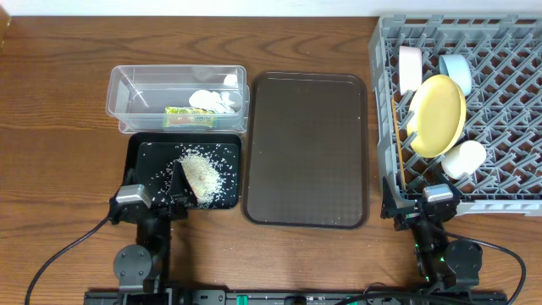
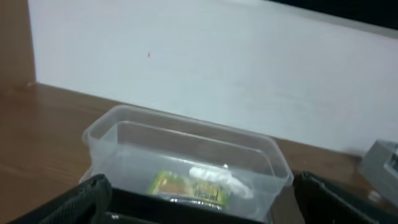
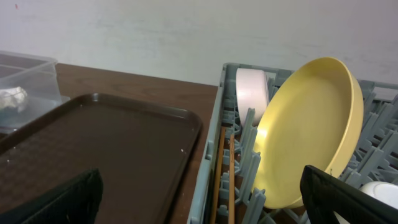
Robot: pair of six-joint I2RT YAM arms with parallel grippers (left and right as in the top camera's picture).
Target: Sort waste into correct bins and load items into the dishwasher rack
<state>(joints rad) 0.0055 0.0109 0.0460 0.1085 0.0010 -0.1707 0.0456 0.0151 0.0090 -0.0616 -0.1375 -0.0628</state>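
Observation:
The clear tub [image 1: 118, 93] holds the green-yellow wrapper [image 1: 190, 116] and white paper scraps [image 1: 213, 100]; both also show in the left wrist view, wrapper [image 2: 186, 186] and paper [image 2: 217, 177]. The black tray [image 1: 140, 174] holds a heap of rice scraps [image 1: 205, 174]. The grey rack [image 1: 508, 119] holds the yellow plate [image 1: 438, 114], blue bowl [image 1: 457, 69], white bowl [image 1: 410, 66], white cup [image 1: 464, 158] and chopsticks [image 1: 398, 144]. My left gripper [image 1: 179, 196] is open and empty at the black tray's near edge. My right gripper [image 1: 419, 212] is open and empty at the rack's near left corner.
A large dark brown serving tray [image 1: 306, 148] lies between the bins and the rack. A white wall runs behind the wooden table. The arm bases and cables sit at the table's front edge.

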